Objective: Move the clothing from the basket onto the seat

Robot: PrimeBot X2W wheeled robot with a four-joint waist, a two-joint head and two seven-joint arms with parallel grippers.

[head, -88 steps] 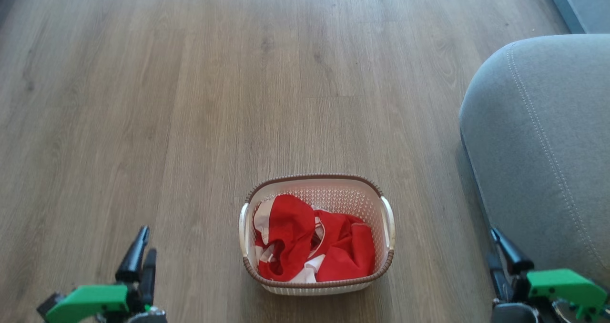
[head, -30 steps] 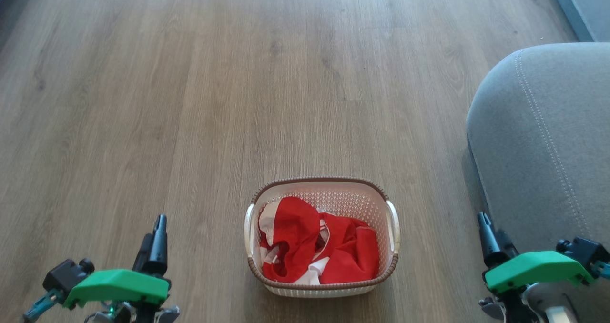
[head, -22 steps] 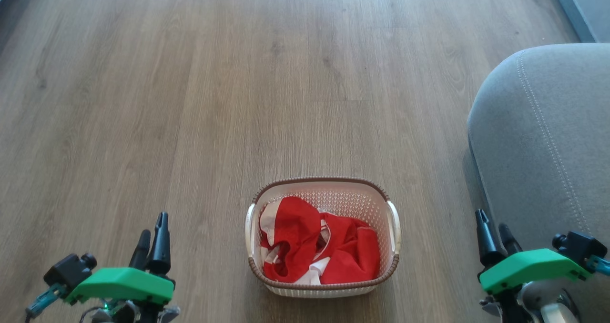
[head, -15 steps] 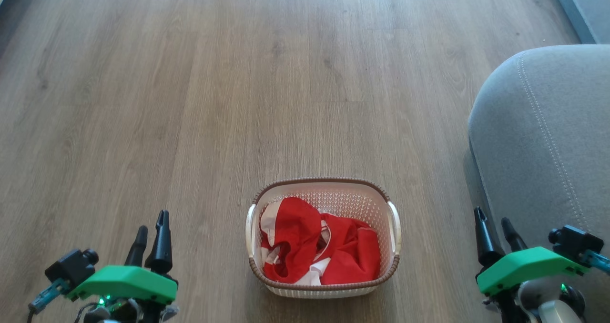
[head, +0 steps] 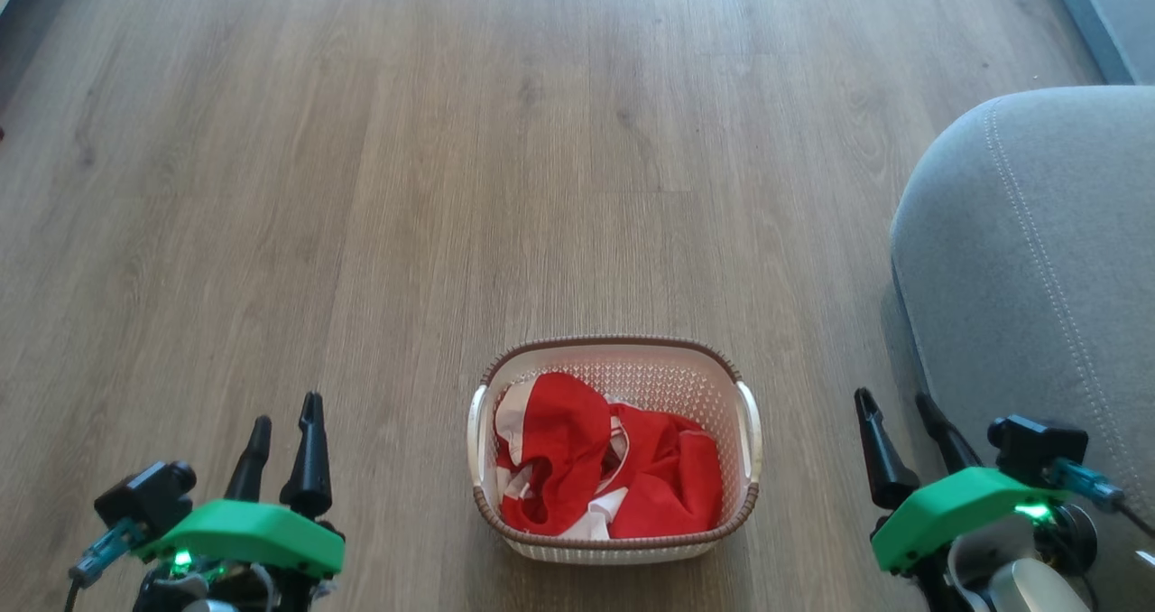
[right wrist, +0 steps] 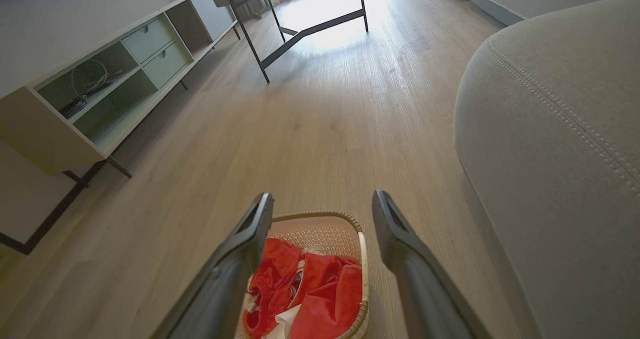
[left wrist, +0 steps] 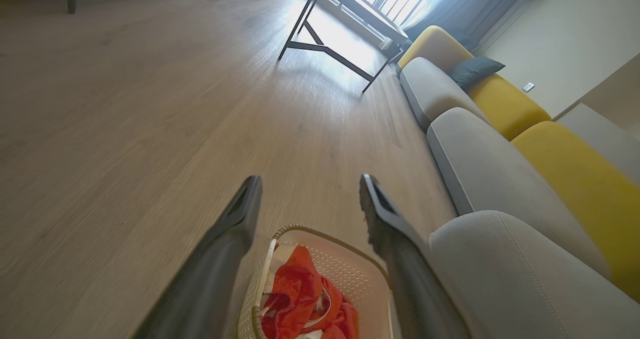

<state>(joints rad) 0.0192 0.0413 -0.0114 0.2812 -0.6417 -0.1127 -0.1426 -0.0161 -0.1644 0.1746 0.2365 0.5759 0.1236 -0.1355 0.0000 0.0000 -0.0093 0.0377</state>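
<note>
Both of our arms have come up and forward since the earlier pictures. Our left fingers [head: 309, 459] stand taller at the lower left now. Our right fingers [head: 880, 454] have slid in from the side of the seat [head: 1038, 260] toward the basket [head: 614, 341]. The whole picture has shifted a bit too, so our head has moved. The basket looks just as it did.

Both pairs of fingers are spread wide and hold nothing. The left ones are over the floor [head: 361, 188], well to the left of the basket. The right ones are between the basket and the seat and touch neither. In each wrist view the basket sits low between that arm's fingers.

The clothing [head: 577, 449] is all in the basket, a red heap with white bits. The basket stands on the wooden floor, near the grey seat but not touching it. The part of the seat that we see is bare.

We think we are at the very first step, reaching for the clothing. Next, one pair of fingers has to go down over the heap, stay wide, push into the soft cloth and then close on a good bunch. The right fingers look like the better pick, since they are on the seat's side. The cloth is tangled, so a piece may slip out, and the light basket may come up with it. We need to lift well above the rim before we swing over to the seat.
</note>
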